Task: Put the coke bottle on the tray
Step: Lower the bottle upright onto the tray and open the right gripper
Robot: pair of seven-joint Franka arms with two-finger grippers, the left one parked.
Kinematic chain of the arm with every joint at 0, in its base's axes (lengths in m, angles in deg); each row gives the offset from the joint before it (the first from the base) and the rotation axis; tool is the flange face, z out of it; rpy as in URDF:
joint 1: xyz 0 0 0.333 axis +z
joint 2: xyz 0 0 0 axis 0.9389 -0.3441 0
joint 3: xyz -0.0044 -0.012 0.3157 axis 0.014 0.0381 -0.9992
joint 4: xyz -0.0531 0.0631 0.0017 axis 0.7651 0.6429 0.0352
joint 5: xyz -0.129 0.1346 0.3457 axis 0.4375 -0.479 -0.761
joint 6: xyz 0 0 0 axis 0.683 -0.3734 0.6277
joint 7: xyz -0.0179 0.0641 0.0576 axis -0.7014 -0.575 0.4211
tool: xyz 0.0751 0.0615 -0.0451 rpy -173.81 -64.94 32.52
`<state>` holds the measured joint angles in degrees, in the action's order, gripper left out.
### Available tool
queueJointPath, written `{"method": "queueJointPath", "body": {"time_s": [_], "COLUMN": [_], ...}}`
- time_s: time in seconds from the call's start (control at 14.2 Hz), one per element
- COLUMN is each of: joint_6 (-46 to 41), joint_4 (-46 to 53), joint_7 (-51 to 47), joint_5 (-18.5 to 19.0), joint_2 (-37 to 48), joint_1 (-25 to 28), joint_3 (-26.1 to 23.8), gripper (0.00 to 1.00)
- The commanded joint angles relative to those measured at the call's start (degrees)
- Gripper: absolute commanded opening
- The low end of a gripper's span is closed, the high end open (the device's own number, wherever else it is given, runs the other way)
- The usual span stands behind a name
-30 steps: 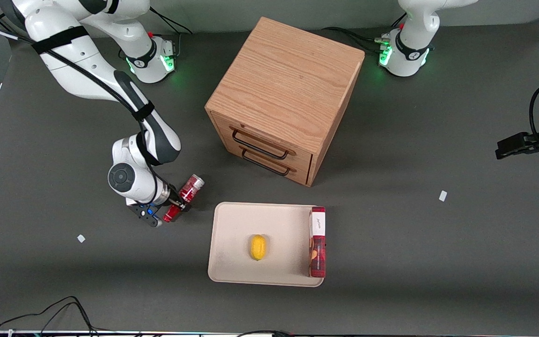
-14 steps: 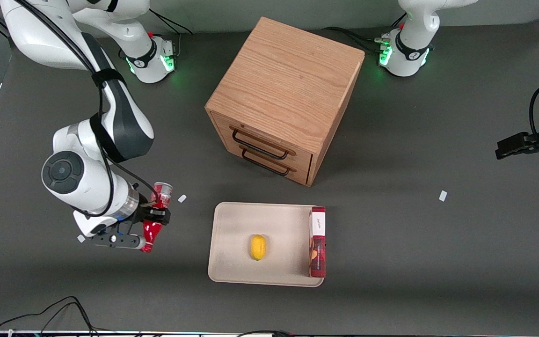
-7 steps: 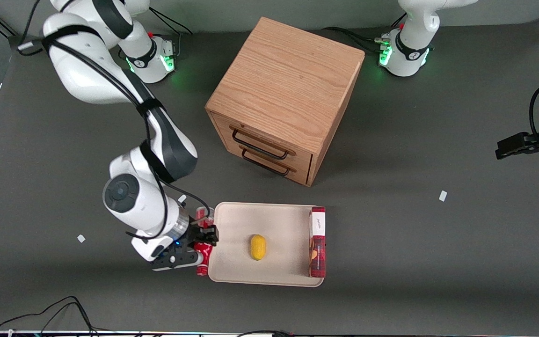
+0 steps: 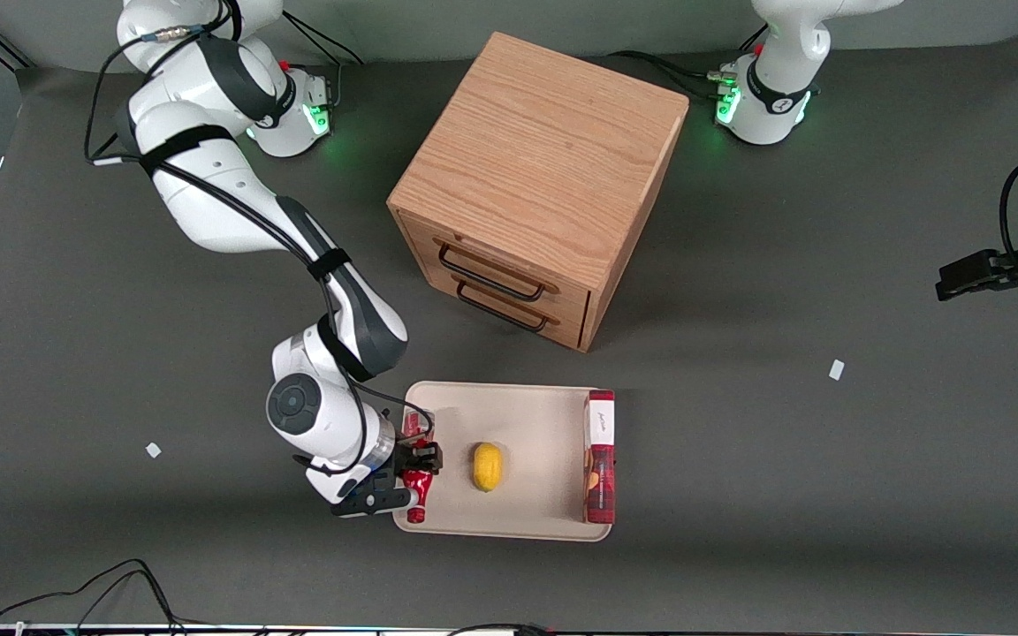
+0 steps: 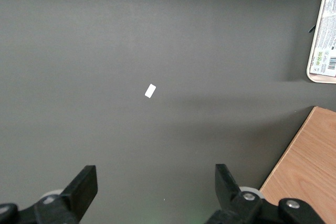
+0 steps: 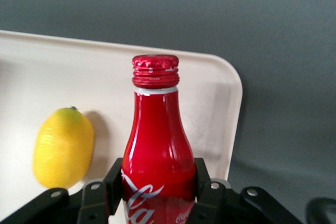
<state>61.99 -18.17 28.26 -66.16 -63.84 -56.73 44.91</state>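
Note:
My right gripper (image 4: 413, 466) is shut on the red coke bottle (image 4: 416, 481), which lies level over the tray's edge at the working arm's end. The bottle's cap points toward the front camera. In the right wrist view the fingers (image 6: 113, 184) clamp the bottle (image 6: 157, 145) at its body, with the red cap over the tray's rounded corner (image 6: 231, 85). The beige tray (image 4: 527, 415) lies on the table in front of the drawer cabinet. Whether the bottle touches the tray floor I cannot tell.
A yellow lemon (image 4: 487, 465) lies on the tray beside the bottle, also in the right wrist view (image 6: 63, 148). A flat red box (image 4: 599, 457) lies along the tray's edge toward the parked arm. The wooden drawer cabinet (image 4: 540, 177) stands farther from the front camera. Small white scraps (image 4: 153, 450) lie on the table.
My gripper lifted the bottle from the table, swung it out and then carried it sideways to the tray; it now sits over the tray's edge, closer to the lemon.

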Motion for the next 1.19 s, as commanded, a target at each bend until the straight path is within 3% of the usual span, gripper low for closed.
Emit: {"method": "queueJointPath", "body": {"time_s": [0.0,0.07,0.28,0.42,0.56,1.12], "joint_6": [-0.52,-0.34,0.71,1.59,2.03,3.62], "joint_4": [2.95,2.95,2.69,2.25,2.16,1.02], "joint_7": [-1.7,-1.79,-1.97,-1.79,-1.79,-1.44], "joint_5": [-1.0,-1.09,-1.09,-1.09,-1.09,-0.83], "joint_2": [-1.67,-2.11,-2.82,-3.17,-3.17,-2.82], "joint_1": [0.22,0.22,0.22,0.22,0.13,0.05], "joint_3": [-0.63,-0.63,-0.63,-0.55,-0.55,-0.28], "gripper": [0.24,0.3,0.74,0.94,1.0,1.0]}}
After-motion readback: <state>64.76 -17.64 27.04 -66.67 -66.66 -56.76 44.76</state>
